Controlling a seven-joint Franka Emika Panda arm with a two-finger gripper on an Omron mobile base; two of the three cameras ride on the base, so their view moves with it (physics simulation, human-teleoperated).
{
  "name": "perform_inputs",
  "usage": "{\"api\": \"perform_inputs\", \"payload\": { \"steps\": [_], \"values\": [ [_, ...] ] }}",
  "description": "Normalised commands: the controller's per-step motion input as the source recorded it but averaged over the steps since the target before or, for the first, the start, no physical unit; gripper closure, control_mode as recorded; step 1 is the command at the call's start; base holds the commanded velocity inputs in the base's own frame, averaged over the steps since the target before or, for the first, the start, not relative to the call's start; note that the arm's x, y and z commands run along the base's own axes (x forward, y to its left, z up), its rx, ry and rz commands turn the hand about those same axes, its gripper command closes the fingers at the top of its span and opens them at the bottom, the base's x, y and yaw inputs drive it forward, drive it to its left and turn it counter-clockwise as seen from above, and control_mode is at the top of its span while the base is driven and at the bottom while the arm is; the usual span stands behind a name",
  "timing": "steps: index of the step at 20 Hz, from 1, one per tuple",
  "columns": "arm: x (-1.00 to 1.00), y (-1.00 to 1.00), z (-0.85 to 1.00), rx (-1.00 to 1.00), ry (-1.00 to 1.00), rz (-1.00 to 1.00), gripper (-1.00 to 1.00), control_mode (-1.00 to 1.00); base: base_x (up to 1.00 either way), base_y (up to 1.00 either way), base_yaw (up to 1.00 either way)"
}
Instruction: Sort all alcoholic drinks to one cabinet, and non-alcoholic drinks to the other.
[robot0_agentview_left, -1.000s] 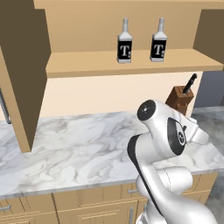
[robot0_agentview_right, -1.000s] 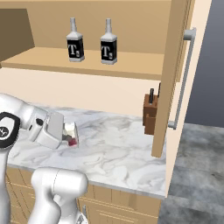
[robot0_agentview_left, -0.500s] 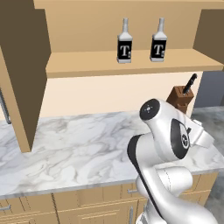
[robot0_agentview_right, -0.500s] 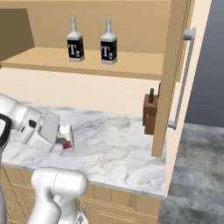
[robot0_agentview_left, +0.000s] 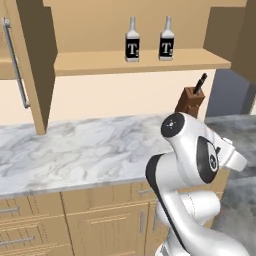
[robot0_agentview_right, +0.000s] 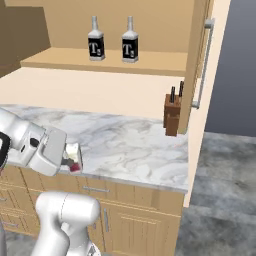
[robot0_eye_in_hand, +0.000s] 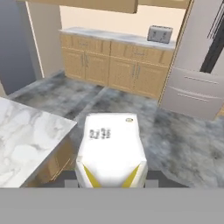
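Claw (robot0_eye_in_hand: 111, 183) is clenched on a white carton (robot0_eye_in_hand: 111, 148): boxy, flat top, small dark print, yellow wedges at the lower corners. One dark fingertip sits on each side of it. In the right base view the claw (robot0_agentview_right: 70, 159) hangs off the front edge of the counter (robot0_agentview_right: 130, 150), with a pale item in it and a red patch underneath.

Both "T" bottles (robot0_agentview_left: 132, 42) (robot0_agentview_left: 166, 41) stand upright, side by side but apart, on the long shelf (robot0_agentview_left: 100, 64) of the wide cabinet. Alcohol half looks done.

Read on the carton: likely the non-alcoholic item, so it goes to the other cabinet. Not the one whose bar-handle door (robot0_agentview_right: 197, 60) stands open beside the knife block (robot0_agentview_right: 172, 114), which holds the bottles.

Handling guesses:
- Light, more so if part empty.
- Thin walls will give under a hard squeeze, so moderate force only.
- Flat sides suit parallel pads, and the current hold across opposite faces looks right.
- Smooth skin could slip on fast swings, so keep it upright.
- Grip looks low on the body, so watch for tipping when setting it down.
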Motion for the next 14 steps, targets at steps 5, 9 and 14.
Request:
{"api": "perform_inputs", "payload": {
  "steps": [5,9,14],
  "values": [
    [0.0,0.0,0.0,0.0,0.0,0.0,1.0,1.0,-0.41,0.77,-0.08],
    [0.0,0.0,0.0,0.0,0.0,0.0,1.0,1.0,-0.15,1.0,-0.04],
    [0.0,0.0,0.0,0.0,0.0,0.0,1.0,1.0,-0.23,0.99,-0.04]
  ]
}}
